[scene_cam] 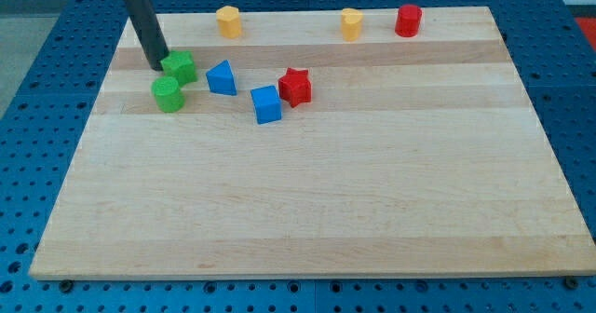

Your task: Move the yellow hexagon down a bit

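The yellow hexagon (228,20) sits near the board's top edge, left of centre. My tip (159,67) rests on the board at the view's left, well below and to the left of the hexagon and apart from it. The tip is right against the left side of a green block (180,67). A round green block (168,94) lies just below the tip.
A second yellow block (350,23), heart-like, and a red cylinder (408,20) sit along the top edge at the right. A blue triangle (222,77), a blue cube (266,104) and a red star (295,87) lie below the hexagon. The wooden board (307,210) ends just above the hexagon.
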{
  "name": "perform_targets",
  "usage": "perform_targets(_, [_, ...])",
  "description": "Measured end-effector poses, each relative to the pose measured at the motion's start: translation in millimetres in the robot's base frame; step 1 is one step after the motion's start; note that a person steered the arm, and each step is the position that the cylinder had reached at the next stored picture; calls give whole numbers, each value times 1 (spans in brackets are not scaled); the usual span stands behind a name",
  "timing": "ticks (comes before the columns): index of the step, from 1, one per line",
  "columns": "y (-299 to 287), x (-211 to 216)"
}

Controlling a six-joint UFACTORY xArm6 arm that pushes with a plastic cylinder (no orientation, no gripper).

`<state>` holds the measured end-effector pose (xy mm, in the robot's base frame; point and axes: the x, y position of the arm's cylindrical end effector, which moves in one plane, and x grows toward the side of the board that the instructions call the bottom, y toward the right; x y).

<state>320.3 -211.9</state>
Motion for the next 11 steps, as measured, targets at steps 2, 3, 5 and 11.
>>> perform_targets(2, [-36, -40])
perform_targets(3, [-47, -102])
perform_targets(5, [12, -129])
perform_targets(11, [71, -129])
